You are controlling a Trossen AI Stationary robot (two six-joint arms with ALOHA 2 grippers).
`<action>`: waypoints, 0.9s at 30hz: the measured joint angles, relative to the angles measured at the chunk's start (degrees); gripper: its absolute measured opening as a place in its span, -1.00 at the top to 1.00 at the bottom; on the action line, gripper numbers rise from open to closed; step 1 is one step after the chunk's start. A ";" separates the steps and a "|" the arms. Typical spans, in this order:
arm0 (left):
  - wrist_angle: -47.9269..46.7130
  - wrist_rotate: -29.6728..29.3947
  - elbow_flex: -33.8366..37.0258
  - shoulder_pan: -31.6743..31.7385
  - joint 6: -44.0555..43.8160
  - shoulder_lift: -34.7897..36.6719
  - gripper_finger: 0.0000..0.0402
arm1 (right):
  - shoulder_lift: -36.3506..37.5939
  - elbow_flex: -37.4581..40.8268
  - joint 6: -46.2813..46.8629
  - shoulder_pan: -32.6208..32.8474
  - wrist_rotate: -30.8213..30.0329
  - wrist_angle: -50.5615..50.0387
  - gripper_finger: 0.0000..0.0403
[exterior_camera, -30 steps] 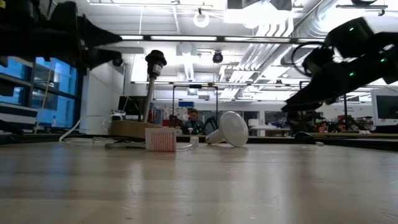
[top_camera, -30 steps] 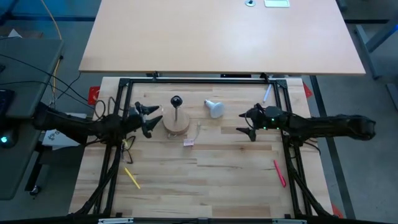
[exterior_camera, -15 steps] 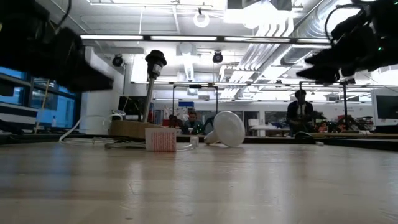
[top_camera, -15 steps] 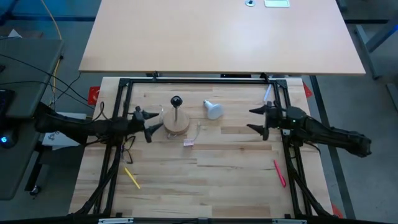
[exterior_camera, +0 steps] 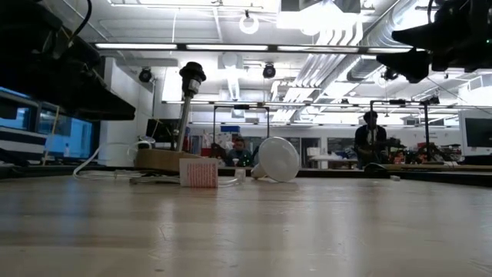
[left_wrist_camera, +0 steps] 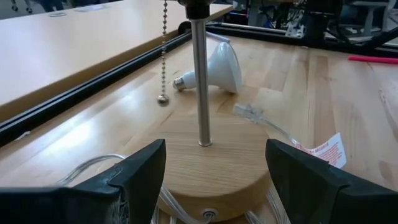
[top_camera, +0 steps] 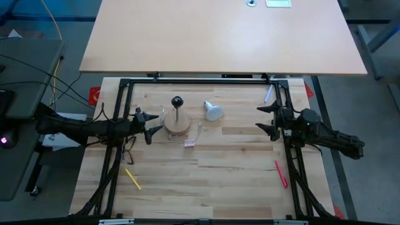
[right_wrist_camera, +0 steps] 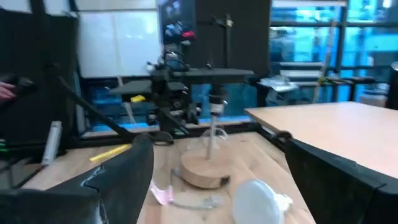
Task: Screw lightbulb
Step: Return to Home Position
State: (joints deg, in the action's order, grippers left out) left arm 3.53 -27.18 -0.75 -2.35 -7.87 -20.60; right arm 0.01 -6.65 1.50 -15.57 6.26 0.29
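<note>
Between the spread left pincer [top_camera: 152, 127] and the spread right pincer [top_camera: 262, 119], the lightbulb [top_camera: 214, 111] is being judged light, slick, fragile; best held round its globe.

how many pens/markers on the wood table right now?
3. In the high view: a yellow marker at the lower left, a red marker at the lower right, and a pale pen at the upper right by the black frame. More could be hidden from view.
</note>
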 joint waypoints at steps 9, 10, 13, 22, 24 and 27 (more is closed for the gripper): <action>-0.02 0.03 0.00 0.00 0.02 0.01 -0.33 | 0.00 6.09 -0.28 4.30 0.80 1.71 -0.75; -0.02 0.07 0.00 0.00 0.03 0.01 -0.33 | -0.02 6.09 -0.24 4.40 0.43 1.66 -0.75; -0.02 0.06 0.00 0.00 0.01 0.04 -0.33 | 0.00 6.09 -0.24 5.15 0.28 1.71 -0.75; -0.01 0.02 0.00 0.01 0.02 2.14 -0.33 | -0.46 6.09 -0.24 7.02 0.31 1.58 -0.75; -0.01 0.01 0.00 0.02 0.02 2.28 -0.33 | -0.42 6.09 -0.24 7.02 0.31 1.62 -0.75; -0.02 0.00 0.00 0.02 0.01 2.25 -0.33 | -0.44 6.09 -0.24 7.02 0.32 1.60 -0.75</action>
State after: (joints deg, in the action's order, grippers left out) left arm 3.51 -27.18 -0.75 -2.33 -7.86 -18.35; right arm -0.43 -0.56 1.26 -8.56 6.58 1.89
